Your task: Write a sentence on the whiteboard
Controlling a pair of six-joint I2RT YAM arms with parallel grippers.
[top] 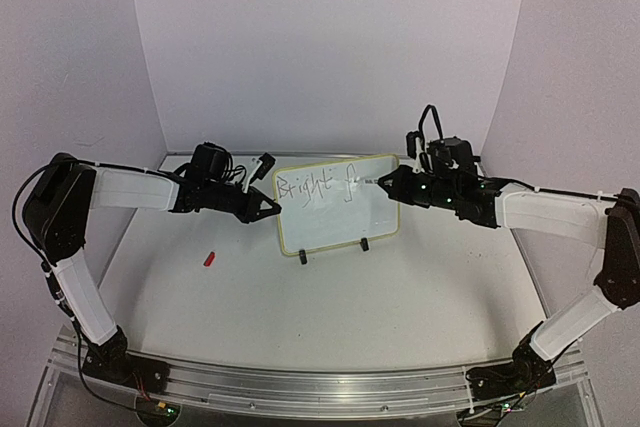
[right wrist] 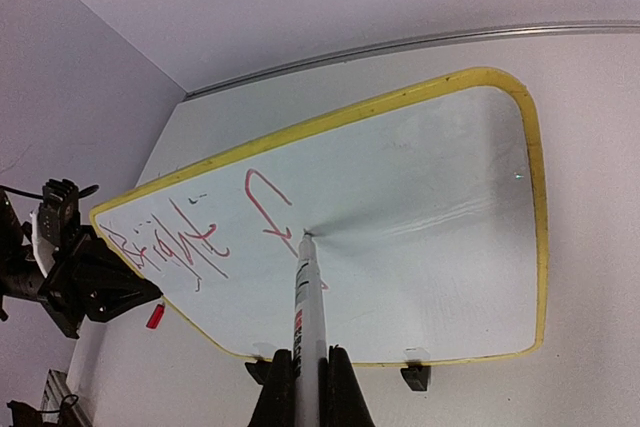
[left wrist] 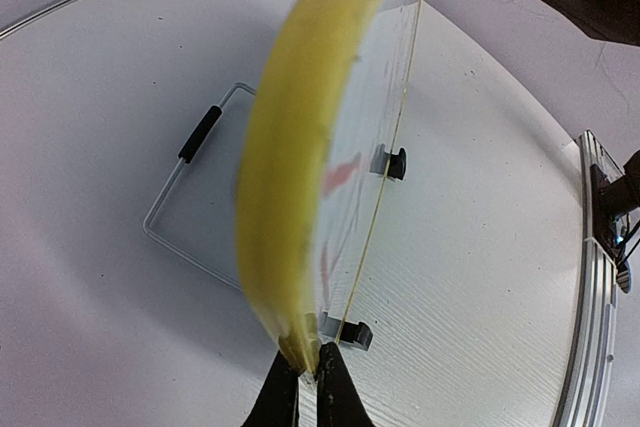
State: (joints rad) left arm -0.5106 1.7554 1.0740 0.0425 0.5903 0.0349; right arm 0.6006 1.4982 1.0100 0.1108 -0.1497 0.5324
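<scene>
Two arms meet at the whiteboard (top: 338, 219), which stands on its black clip feet (top: 303, 257) near the middle of the table (top: 420, 297). Your left gripper (top: 277, 210) is clenched on the board's left yellow rim, and the left wrist view shows its fingers pinched tight on that edge. Your right gripper (top: 383, 182) is clamped around a marker (right wrist: 308, 297), whose tip touches the white surface just right of the last letter. The sentence (top: 316, 187) sits on the top line and reads only "Bright f". One small red object (top: 209, 258) lies on the table, left of the board and well apart from it
</scene>
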